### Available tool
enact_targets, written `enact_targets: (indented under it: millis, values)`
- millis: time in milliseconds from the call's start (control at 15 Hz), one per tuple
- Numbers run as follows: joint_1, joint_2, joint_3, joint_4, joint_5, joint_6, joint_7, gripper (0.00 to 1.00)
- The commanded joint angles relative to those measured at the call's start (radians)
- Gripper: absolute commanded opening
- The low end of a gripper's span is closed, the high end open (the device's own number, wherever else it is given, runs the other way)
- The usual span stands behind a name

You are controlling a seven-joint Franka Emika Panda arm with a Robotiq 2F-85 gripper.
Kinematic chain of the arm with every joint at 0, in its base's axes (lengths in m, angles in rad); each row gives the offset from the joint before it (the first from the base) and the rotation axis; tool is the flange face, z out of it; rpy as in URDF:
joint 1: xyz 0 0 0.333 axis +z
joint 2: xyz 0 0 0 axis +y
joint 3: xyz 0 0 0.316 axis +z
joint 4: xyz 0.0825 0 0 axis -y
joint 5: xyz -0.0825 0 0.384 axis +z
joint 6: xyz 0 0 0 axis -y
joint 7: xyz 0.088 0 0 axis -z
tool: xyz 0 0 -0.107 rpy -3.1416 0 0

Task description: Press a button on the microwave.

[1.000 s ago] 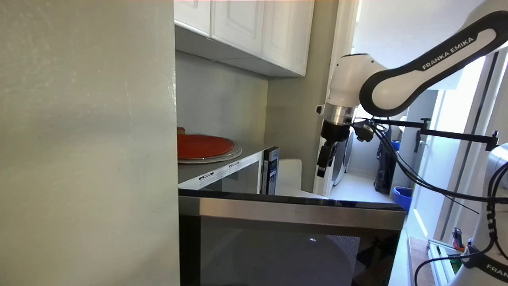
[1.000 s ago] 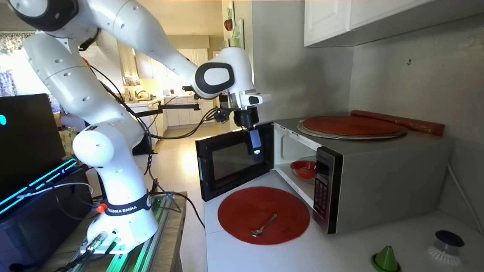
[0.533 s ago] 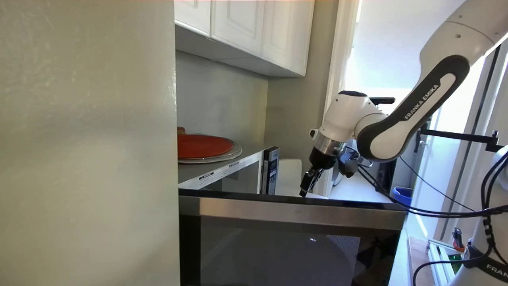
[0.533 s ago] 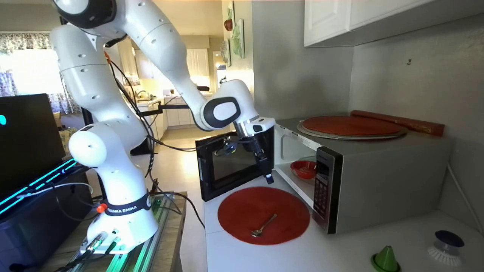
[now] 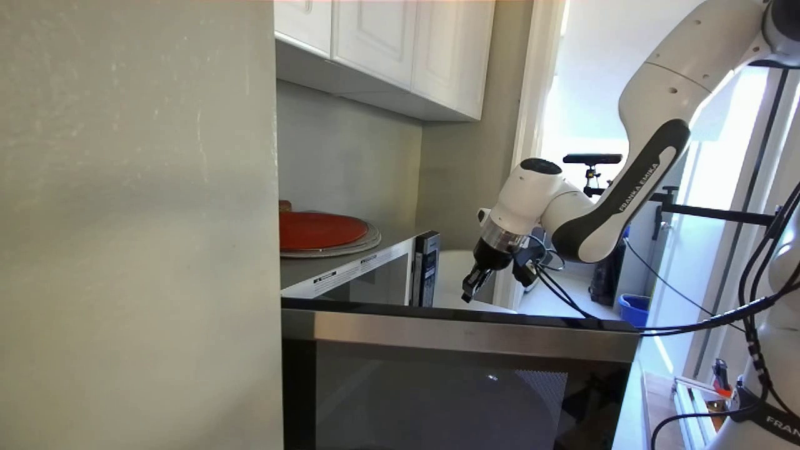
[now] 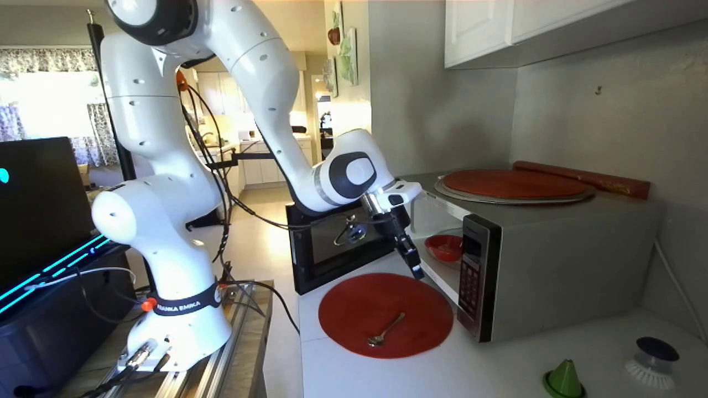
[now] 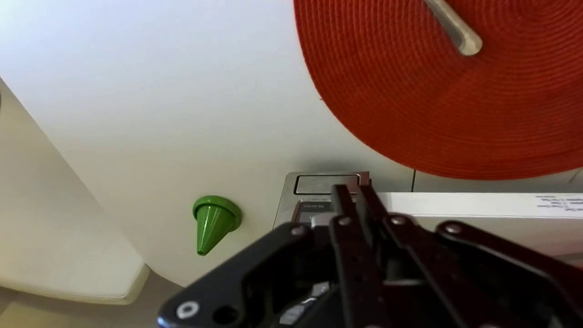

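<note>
The grey microwave [image 6: 575, 271] stands on the counter with its dark glass door [image 6: 343, 232] swung wide. Its keypad panel [image 6: 470, 282] faces the robot arm. In the wrist view, a wide rectangular button [image 7: 314, 183] lies at the panel's end, while my fingers cover much of the keys. My gripper [image 6: 416, 272] points down at a slant in front of the microwave's opening, apart from the panel. In the wrist view, the gripper [image 7: 352, 187] is nearly closed. A narrow gap separates its fingertips, with nothing in it.
A red bowl [image 6: 445, 247] sits inside the microwave. A red placemat [image 6: 354, 301] with a spoon [image 6: 385, 331] lies below the gripper. Beyond the panel are a green cone [image 6: 565, 378] and a brush [image 6: 652, 362]. White cabinets [image 6: 478, 27] hang above the microwave.
The arm has come down and reached toward the microwave, tilting the gripper toward the keypad side. Its fingers appear closer together than before. The microwave and its open door have not moved.
</note>
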Motion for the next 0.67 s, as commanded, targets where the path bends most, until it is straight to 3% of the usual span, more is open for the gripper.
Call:
enact_targets:
  millis: [0,200,600]
  values:
    - [0.0,0.01,0.002,0.007,-0.001,0.0,0.003,0.08]
    - [0.0,0.043,0.003,0.04,-0.041,-0.027,0.049,0.0]
    - [0.016,0.12,-0.013,0.145,-0.36,-0.034,0.352,0.0]
